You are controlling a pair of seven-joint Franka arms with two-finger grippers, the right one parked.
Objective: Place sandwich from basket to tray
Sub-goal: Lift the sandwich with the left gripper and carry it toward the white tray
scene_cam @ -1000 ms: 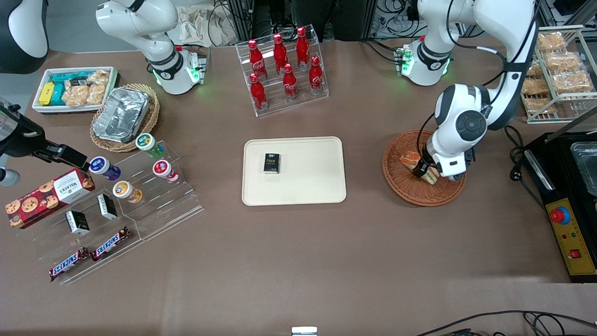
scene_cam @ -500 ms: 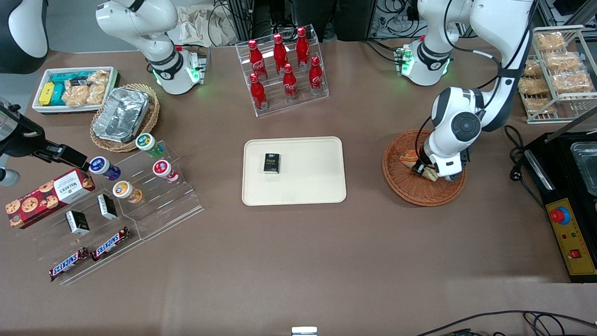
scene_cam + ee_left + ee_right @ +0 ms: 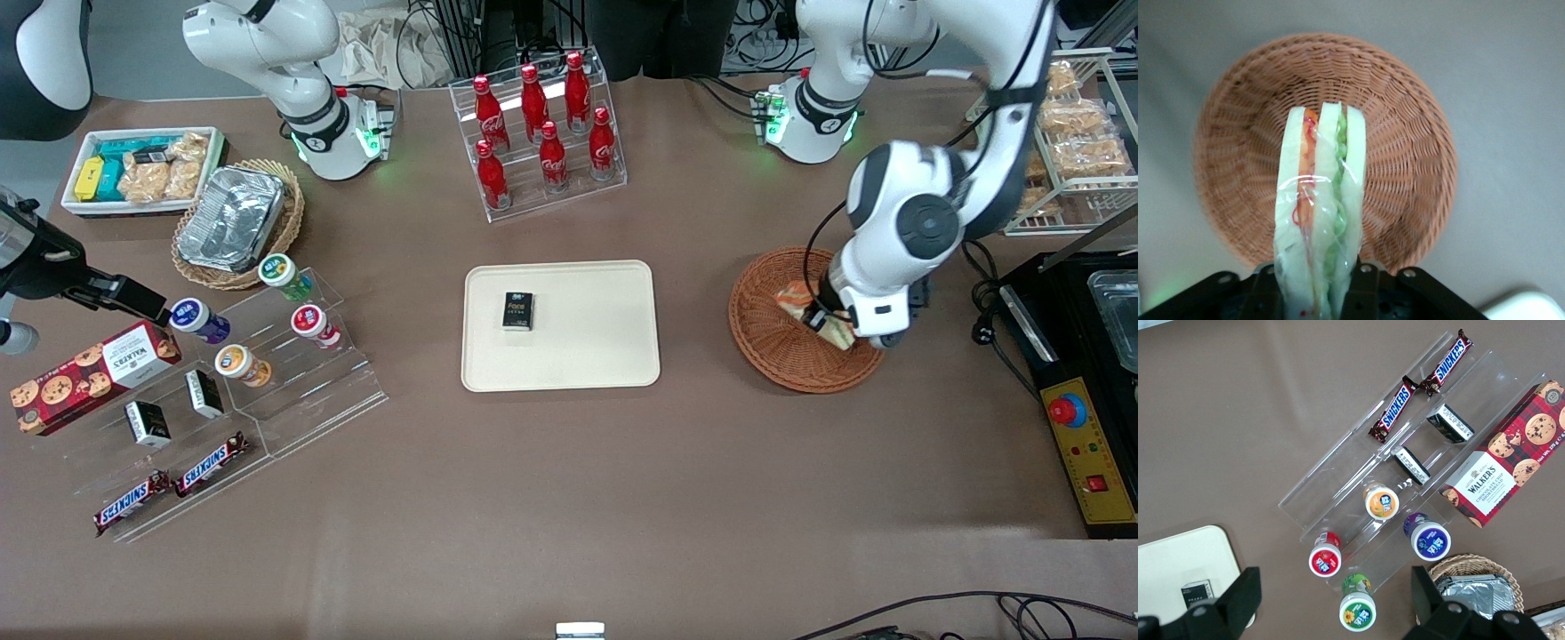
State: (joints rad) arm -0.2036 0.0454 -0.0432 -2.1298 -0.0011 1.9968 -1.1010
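Sandwich gripped above the basket.
The wrist view alone shows the hand (image 3: 1313, 293) clamped on the wrapped sandwich (image 3: 1318, 200), clear of the basket (image 3: 1405, 167) below.

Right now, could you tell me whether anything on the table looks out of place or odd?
One thing: a small black box lies on the tray, where the sandwich is headed. Otherwise nothing stands out; the tool holds the wrapped sandwich edge-up above the basket.
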